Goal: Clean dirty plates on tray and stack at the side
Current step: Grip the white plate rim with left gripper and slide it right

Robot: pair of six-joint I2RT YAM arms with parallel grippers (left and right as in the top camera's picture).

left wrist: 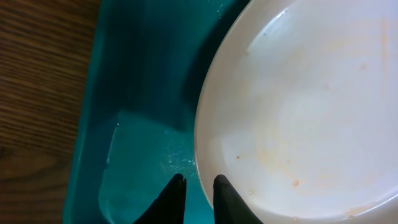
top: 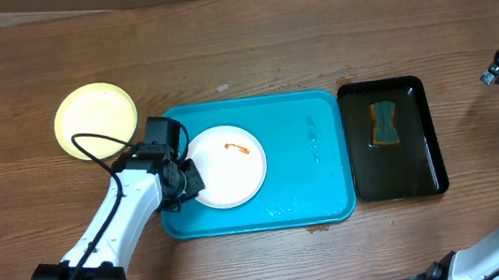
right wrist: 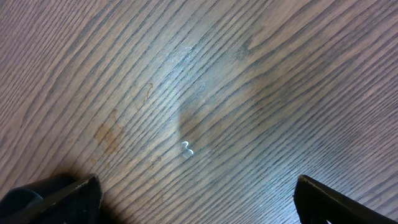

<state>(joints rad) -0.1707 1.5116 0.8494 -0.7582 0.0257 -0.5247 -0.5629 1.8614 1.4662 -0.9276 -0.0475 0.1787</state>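
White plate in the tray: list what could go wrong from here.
1. The left pincer nips only the white plate's rim, over a wet tray. The plate may slip or tip if lifted.
2. An orange smear is on it. If it were stacked on the yellow plate as it is, it would go up dirty. The sponge lies far off in the black tray.

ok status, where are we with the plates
Left gripper shut on white plate rim, in tray. Right gripper open over table. Orange smear on plate. Nothing blocking.
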